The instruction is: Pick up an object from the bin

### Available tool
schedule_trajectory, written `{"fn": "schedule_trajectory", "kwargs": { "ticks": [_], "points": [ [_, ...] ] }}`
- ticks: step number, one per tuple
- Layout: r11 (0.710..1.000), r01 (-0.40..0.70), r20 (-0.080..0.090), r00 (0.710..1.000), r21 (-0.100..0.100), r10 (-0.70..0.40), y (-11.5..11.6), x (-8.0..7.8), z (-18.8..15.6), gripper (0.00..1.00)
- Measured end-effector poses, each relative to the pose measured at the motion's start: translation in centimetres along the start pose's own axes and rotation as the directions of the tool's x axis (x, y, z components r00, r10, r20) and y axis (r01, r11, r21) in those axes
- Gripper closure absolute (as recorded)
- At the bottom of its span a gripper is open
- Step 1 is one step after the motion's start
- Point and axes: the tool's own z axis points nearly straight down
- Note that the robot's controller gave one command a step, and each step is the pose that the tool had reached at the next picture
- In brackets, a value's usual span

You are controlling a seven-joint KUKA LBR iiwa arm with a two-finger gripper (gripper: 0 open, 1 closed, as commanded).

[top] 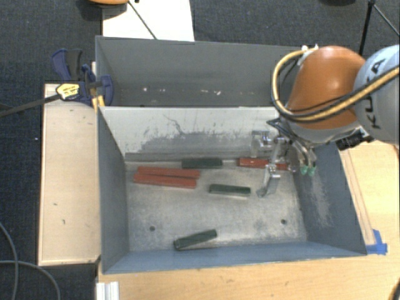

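Gripper (272,179) hung over a red bar (249,162) at the back of the bin (115,186); open or closed, unclear. Bar looked stiff and light, best pinched across its width.

Six bars are lying in the bin (112,186). Three are showing dark green: the back green bar (201,163), the middle green bar (229,191) and the front green bar (195,239). Three are showing red: the two long red bars (165,177) and the short red bar (251,162).
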Motion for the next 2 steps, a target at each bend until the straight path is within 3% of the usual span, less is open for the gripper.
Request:
{"fn": "schedule_trajectory", "kwargs": {
  "ticks": [1, 2],
  "points": [
    [0.999, -0.053, 0.007, 0.999, -0.001, 0.053, 0.6, -1.1, 5.5, 0.00],
    [0.977, -0.214, -0.001, 0.977, 0.000, 0.214, 1.6, -2.3, 12.9, 1.00]
  ]
}}
